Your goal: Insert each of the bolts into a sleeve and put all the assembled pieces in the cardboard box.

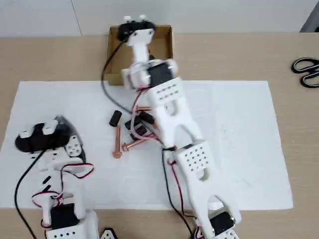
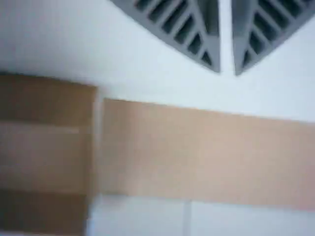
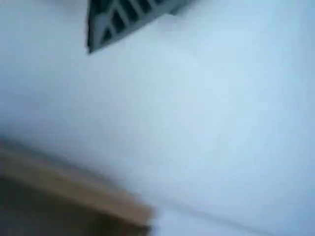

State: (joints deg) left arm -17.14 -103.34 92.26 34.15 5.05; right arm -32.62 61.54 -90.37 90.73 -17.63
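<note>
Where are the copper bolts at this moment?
In the high view, the copper bolts lie near the middle of the white sheet, beside a black sleeve and the outstretched arm.

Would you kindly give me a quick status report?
Right gripper over cardboard box. Left gripper shut over paper. Bolts, sleeves loose beside right arm.

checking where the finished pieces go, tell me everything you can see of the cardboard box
The cardboard box is brown, rectangular, open-topped and low-walled, plain card by its look. It sits flat on the wooden table at the far side, its near wall meeting the far edge of the white sheet. An arm reaches over it and hides much of the inside, so any contents cannot be told. A black cable crosses its near left corner.
</note>
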